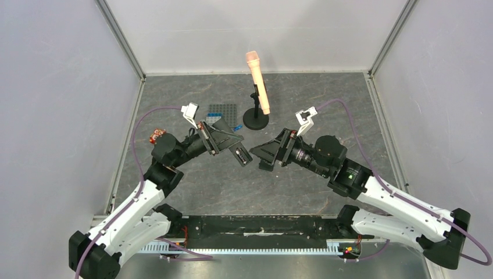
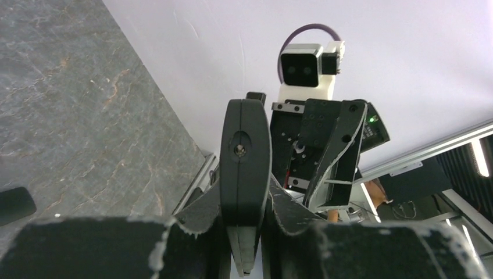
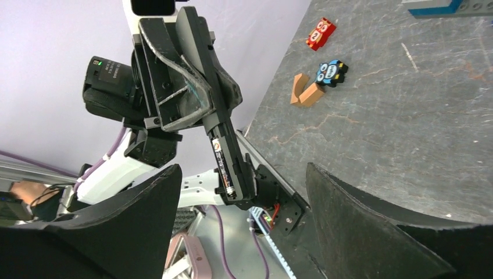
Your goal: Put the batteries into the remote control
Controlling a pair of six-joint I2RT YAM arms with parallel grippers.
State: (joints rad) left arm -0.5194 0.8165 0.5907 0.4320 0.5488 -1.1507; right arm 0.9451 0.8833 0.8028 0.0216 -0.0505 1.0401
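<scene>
My left gripper (image 1: 228, 144) is shut on the remote control (image 1: 238, 153), a slim black bar held above the table with its free end pointing toward the right arm. In the left wrist view the remote (image 2: 245, 163) stands end-on between my fingers (image 2: 197, 218). In the right wrist view the remote (image 3: 228, 152) shows its open back compartment with a battery (image 3: 222, 168) lying in it. My right gripper (image 1: 263, 156) is open and empty, a short way from the remote's free end; its fingers (image 3: 139, 203) are spread wide. A small flat black piece (image 2: 14, 204) lies on the table.
A peach microphone (image 1: 257, 81) on a black stand stands behind the grippers. A grey studded plate (image 1: 224, 110) with a blue brick (image 1: 216, 116) lies at the back left. A red toy (image 3: 320, 33), a blue toy (image 3: 331, 72) and a wooden piece (image 3: 306, 93) lie near the left wall.
</scene>
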